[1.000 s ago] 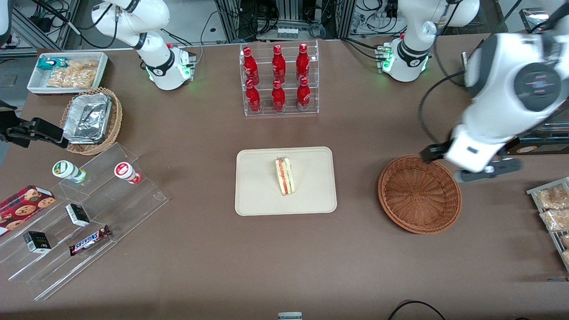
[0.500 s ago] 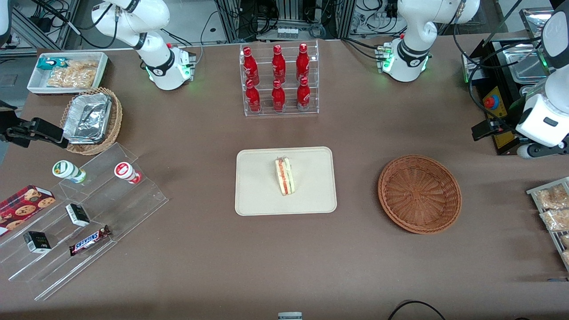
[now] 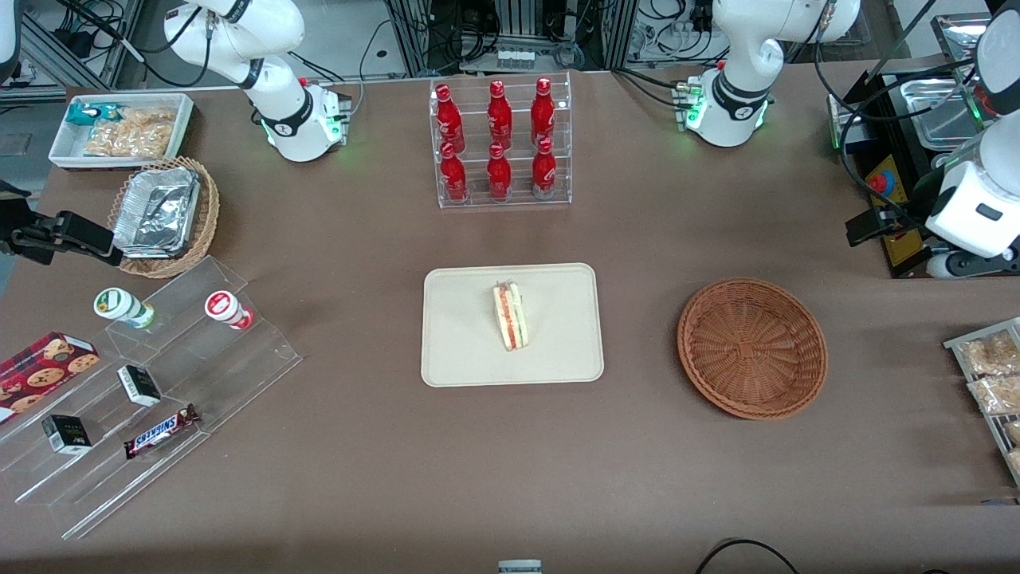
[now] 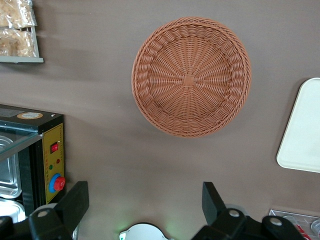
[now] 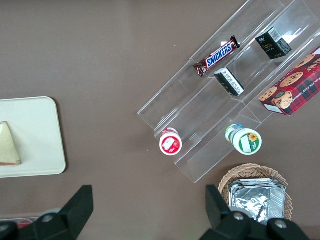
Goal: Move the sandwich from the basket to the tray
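Observation:
The sandwich [image 3: 510, 316], a white wedge with red and green filling, lies on the cream tray [image 3: 462, 335] at mid-table; the right wrist view also shows the sandwich [image 5: 9, 145] on the tray [image 5: 35, 135]. The reddish-brown basket [image 3: 751, 347] sits empty beside the tray, toward the working arm's end. My gripper [image 3: 908, 247] hangs high at that end of the table, farther from the front camera than the basket and well apart from it. In the left wrist view the gripper [image 4: 145, 202] is open with nothing between its fingers, above bare table, with the basket [image 4: 191, 76] and a tray corner [image 4: 302, 130] in sight.
A clear rack of red bottles [image 3: 500, 143] stands farther back than the tray. A black control box with a red button [image 3: 884, 187] and a tray of snack packets [image 3: 992, 375] are near my gripper. A stepped acrylic shelf [image 3: 151, 383], foil-filled tan basket [image 3: 163, 215] and white bin [image 3: 119, 127] lie toward the parked arm's end.
A second ago my arm hung over the basket's edge; it has since swung away toward the working arm's end of the table. Sandwich, tray and basket stayed put.

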Controlling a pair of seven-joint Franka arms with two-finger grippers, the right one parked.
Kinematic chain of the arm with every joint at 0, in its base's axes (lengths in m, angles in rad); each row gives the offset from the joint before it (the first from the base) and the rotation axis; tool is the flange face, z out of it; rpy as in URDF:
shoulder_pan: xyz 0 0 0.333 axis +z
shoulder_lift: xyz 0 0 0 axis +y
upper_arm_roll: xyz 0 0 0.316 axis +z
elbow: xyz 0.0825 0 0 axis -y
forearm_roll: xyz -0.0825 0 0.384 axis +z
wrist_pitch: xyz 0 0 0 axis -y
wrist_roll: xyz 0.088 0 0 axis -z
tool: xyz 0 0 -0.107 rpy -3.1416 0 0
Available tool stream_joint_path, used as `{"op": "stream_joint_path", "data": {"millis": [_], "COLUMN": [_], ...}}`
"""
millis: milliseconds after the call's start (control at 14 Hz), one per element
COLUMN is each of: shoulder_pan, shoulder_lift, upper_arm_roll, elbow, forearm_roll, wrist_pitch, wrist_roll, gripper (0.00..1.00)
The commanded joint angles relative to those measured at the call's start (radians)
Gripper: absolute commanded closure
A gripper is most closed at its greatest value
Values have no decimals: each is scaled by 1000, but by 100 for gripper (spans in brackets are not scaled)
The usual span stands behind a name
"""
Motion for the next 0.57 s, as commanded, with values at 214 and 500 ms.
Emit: {"op": "stream_joint_path", "data": {"millis": [214, 500], "shoulder_pan": [442, 438], "shoulder_lift": [-12, -75], "upper_arm_roll": [-467, -463], "elbow": [27, -54], "forearm_roll": [-1, 4], "wrist_pitch": [-84, -98], "wrist_roll": [14, 46], "gripper": [0, 0]}}
